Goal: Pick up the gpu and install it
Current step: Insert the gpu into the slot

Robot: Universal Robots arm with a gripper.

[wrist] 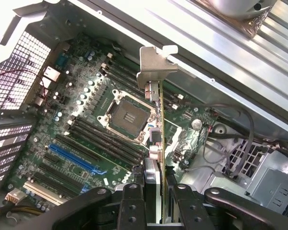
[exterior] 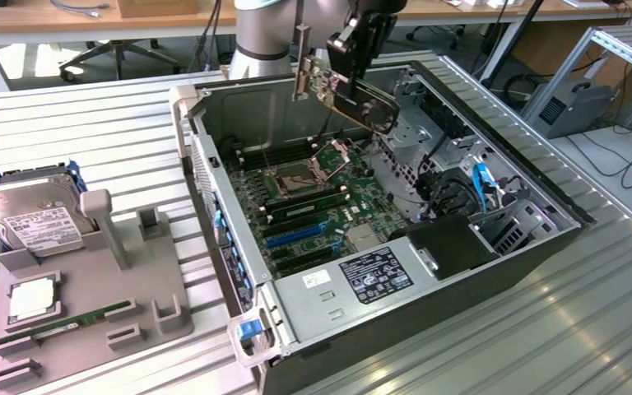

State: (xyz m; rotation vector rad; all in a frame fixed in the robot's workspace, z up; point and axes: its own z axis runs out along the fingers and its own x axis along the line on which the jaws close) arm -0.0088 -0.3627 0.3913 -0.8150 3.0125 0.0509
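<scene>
The gpu point(exterior: 349, 97), a black-faced card on a green board with a silver bracket point(exterior: 303, 62) at one end, hangs tilted in the air above the open computer case point(exterior: 536, 210). My gripper point(exterior: 362, 37) is shut on its upper edge. In the wrist view the gpu point(wrist: 159, 129) runs edge-on away from my gripper point(wrist: 153, 203), with its silver bracket point(wrist: 153, 67) at the far end. Below it lies the motherboard point(wrist: 86, 120), with the empty CPU socket point(wrist: 127, 115) and a blue slot point(wrist: 74, 158).
A grey fixture tray point(exterior: 96, 321) on the exterior view's left holds a silver hard drive point(exterior: 30, 216), a CPU point(exterior: 33, 298) and a thin green RAM stick point(exterior: 63, 322). Inside the case are a power supply point(exterior: 349, 284), cables point(exterior: 480, 185) and drive cages. The slatted metal table point(exterior: 579, 329) surrounds the case.
</scene>
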